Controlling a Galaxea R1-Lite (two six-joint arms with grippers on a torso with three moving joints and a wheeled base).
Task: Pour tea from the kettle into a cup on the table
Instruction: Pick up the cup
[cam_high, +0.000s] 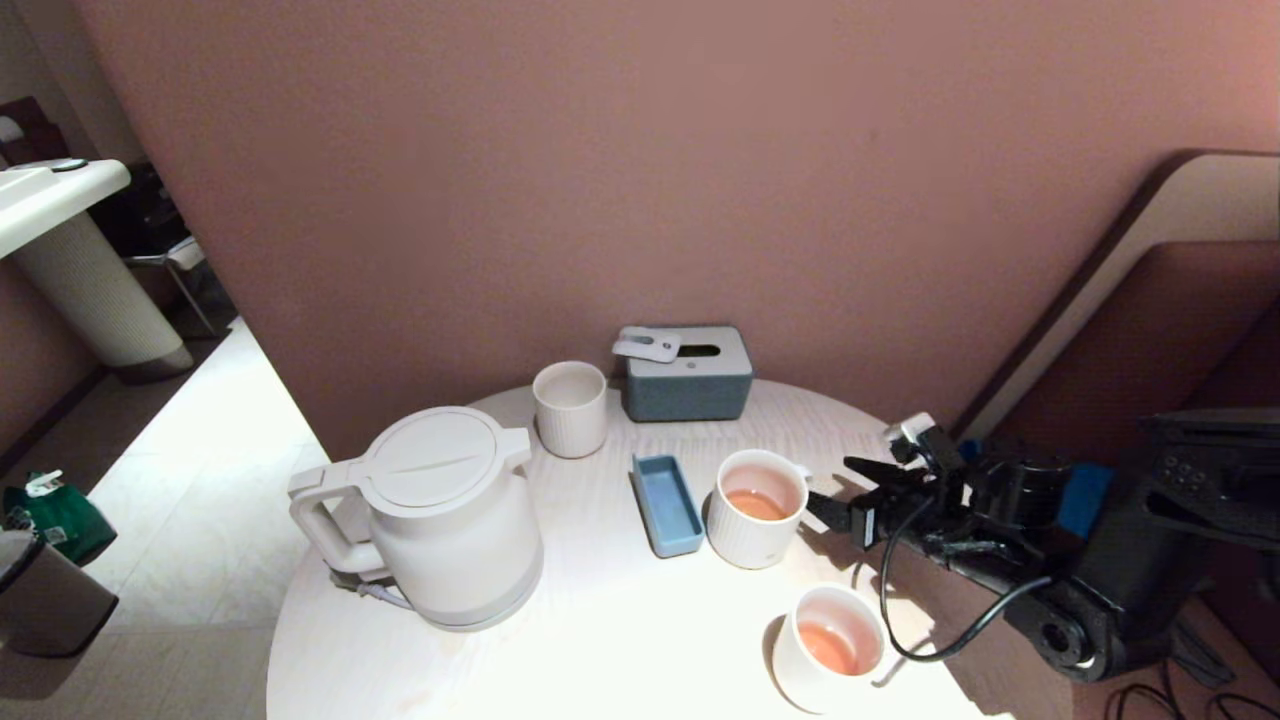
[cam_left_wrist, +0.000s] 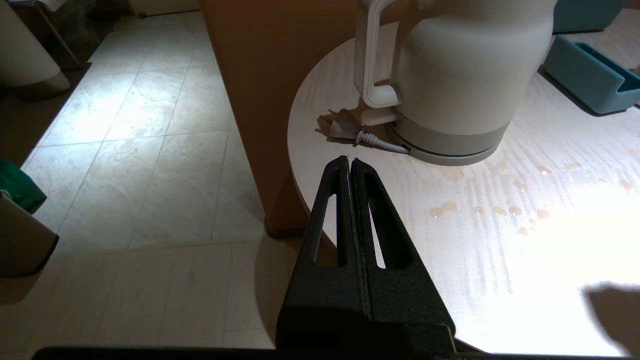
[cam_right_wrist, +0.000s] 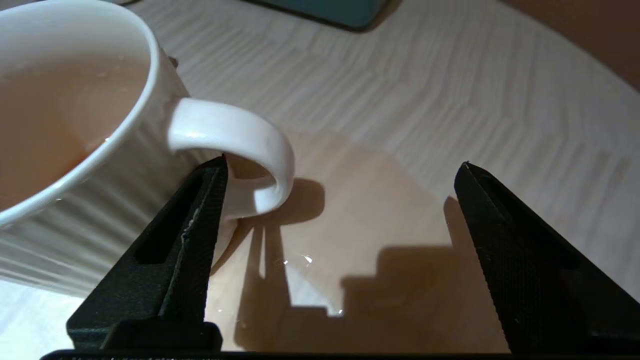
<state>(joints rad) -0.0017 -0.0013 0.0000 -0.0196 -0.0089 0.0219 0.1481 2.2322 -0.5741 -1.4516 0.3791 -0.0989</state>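
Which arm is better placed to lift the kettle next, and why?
Probably left: the kettle stands on the robot's left, handle outward, near the shut left pincer. The open right pincer sits by the cup.

The room is dim, but a strong light shines down on the table (cam_high: 600, 640) and makes its near part glow almost white. The same glare washes out the wood in the left wrist view. The kettle (cam_high: 440, 520) is lit on top. In the right wrist view, sharp dark shadows of the fingers (cam_right_wrist: 200, 225) lie on the wood. The floor (cam_left_wrist: 125, 150) looks darker at the edges.
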